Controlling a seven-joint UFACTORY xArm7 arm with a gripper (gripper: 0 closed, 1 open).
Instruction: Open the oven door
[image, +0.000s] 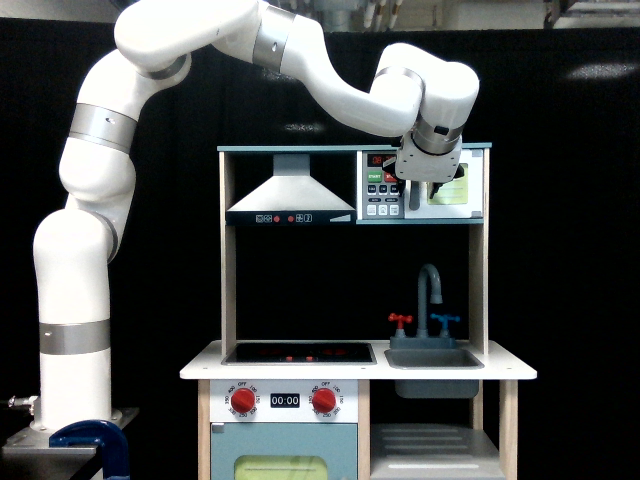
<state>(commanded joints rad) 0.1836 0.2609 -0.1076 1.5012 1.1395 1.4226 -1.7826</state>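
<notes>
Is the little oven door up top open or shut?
Shut, it seems. The oven door sits flat in its frame beside the button panel. The gripper partly covers its handle side, so a small gap could hide.

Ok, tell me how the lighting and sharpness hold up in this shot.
Exterior view: even, bright light on the white arm and toy kitchen, against a black backdrop that swallows depth. Focus is sharp overall, no motion blur. The handle of the oven door shows between the gripper's open fingers, not yet gripped.
</notes>
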